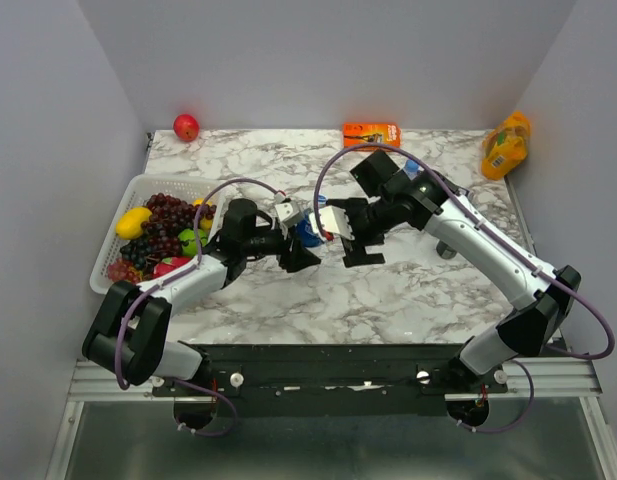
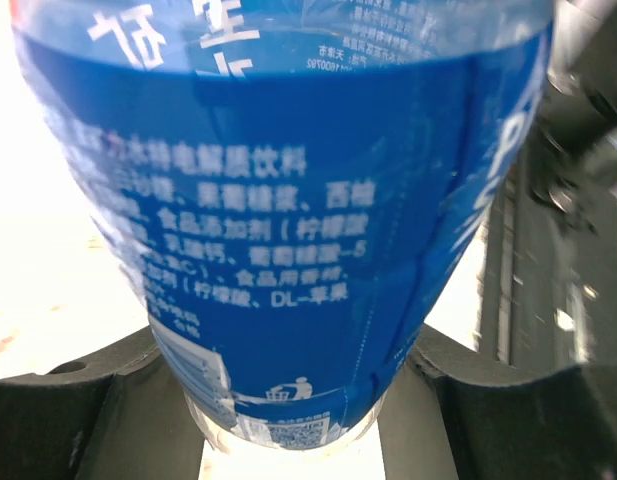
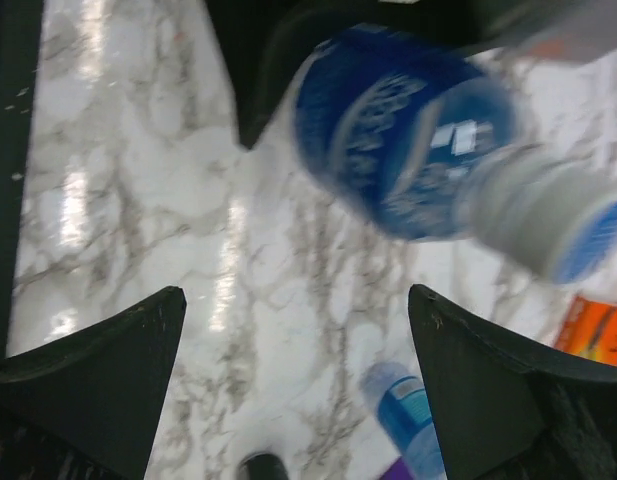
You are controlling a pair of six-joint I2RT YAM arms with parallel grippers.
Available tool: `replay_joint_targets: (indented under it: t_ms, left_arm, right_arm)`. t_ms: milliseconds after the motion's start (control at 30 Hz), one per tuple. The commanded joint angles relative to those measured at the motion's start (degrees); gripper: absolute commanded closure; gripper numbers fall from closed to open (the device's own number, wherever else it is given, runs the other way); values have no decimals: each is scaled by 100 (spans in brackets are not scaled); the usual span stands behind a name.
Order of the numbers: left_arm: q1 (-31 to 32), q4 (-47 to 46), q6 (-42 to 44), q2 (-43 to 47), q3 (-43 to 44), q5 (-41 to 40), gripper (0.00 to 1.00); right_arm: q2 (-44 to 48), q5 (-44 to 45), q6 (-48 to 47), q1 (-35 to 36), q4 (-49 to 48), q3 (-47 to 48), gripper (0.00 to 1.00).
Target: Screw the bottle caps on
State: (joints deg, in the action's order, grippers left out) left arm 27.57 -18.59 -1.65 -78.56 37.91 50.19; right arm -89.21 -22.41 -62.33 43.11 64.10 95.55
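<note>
Marble-pattern white and grey tabletop (image 1: 288,300) carries everything. White plastic lattice basket (image 1: 108,270) sits at the left edge, filled with dark grapes plus yellow, green and red fruit.

Left arm reaches to mid-table. Left gripper (image 1: 298,246) is clamped around the labelled body of a clear plastic bottle with a blue wraparound label (image 2: 288,200), neck end turned toward the right gripper. Right gripper (image 3: 298,370) has its jaws spread wide with nothing between them. It sits just right of that bottle's neck end, apart from it.

Second clear bottle with a blue label (image 3: 406,420) is on the table on the far side, behind the right arm. Can't tell if it's upright or lying down.

Yellow-orange drink pouch (image 1: 506,145) is in the far right corner. Orange packet (image 1: 372,133) is at the far edge, centre. Red apple (image 1: 186,127) is in the far left corner. Small dark metal can (image 1: 446,250) stands just near of the right forearm.

Small round blue cap (image 3: 591,250) sits on the held bottle's white neck. It's blurred, so can't tell how far it's threaded.
</note>
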Motion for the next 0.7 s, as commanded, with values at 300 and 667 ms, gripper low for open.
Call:
replay_joint_targets:
  t_ms: [300,667]
  left_arm:
    - [-182,1637,2331,-18,505,-124,100]
    - [-103,2834,3470,-36,1148,-185,100]
  right_arm:
    - [-334,-1229,969,-690,622,1536,5]
    - [-308,-1837,-1114,-330,1088,1265,7]
